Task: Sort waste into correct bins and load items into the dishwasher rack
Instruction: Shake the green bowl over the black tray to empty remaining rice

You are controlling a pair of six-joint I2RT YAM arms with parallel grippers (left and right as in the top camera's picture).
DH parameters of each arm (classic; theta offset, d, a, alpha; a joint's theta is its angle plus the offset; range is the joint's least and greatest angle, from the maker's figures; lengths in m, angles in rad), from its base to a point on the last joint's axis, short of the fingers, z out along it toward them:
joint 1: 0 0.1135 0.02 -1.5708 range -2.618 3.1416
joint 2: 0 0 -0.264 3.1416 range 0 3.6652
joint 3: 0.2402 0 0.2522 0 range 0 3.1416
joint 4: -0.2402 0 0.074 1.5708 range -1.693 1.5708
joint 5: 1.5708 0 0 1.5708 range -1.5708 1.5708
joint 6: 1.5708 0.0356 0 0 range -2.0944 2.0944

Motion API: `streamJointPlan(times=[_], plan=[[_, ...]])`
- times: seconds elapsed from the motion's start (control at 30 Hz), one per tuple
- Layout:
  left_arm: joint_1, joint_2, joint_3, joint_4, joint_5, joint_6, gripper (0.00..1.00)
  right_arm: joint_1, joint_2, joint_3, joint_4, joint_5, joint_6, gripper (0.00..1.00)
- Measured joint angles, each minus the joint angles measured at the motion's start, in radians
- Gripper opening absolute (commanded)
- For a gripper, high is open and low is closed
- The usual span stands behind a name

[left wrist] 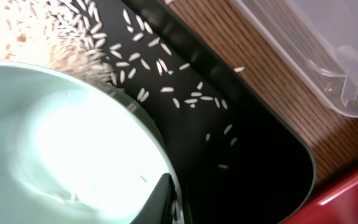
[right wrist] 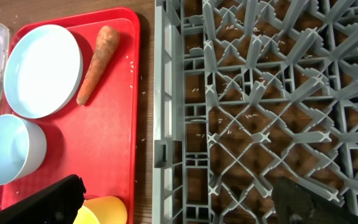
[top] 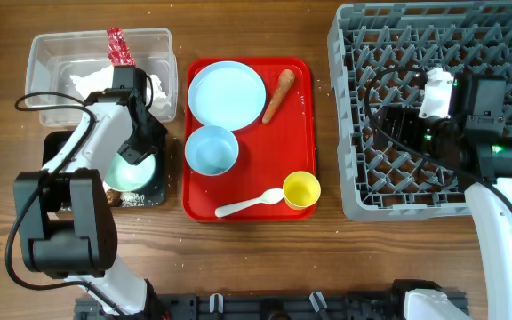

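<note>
Left gripper [top: 137, 149] pinched pale green bowl [top: 134, 173] rim above black bin [left wrist: 260, 162], left of red tray [top: 247, 191]. Loose white grains [left wrist: 166, 90] lay in bin. Right gripper [right wrist: 176, 202], jaws spread, hovered over dishwasher rack [top: 505, 53], right of tray.

Robot lab bench, set up as a kitchen chore. Wood table [top: 256, 258]; left arm [top: 69, 231] and right arm [top: 505, 231] mounted on a black rail [top: 265, 308] at its edge. Dish rack [top: 340, 133], red tray [top: 265, 160], clear tub [top: 47, 53] laid out.
</note>
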Motion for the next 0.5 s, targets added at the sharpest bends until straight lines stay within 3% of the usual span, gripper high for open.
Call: streamJointPlan(times=[0.13,0.27,0.4,0.5], plan=[[0.000,0.000,0.000,-0.005,0.002,0.000,0.04,0.000,0.000,0.000,0.000,0.000,-0.002,1.00],[0.000,-0.027,0.054,-0.119,0.050,0.016,0.04,0.000,0.000,0.000,-0.001,0.000,-0.002,1.00],[0.011,-0.172,0.169,-0.204,0.105,0.073,0.04,0.000,0.000,0.000,0.000,0.015,-0.002,1.00],[0.092,-0.272,0.184,-0.233,0.208,0.167,0.04,0.000,0.000,0.000,0.000,0.018,-0.002,1.00]])
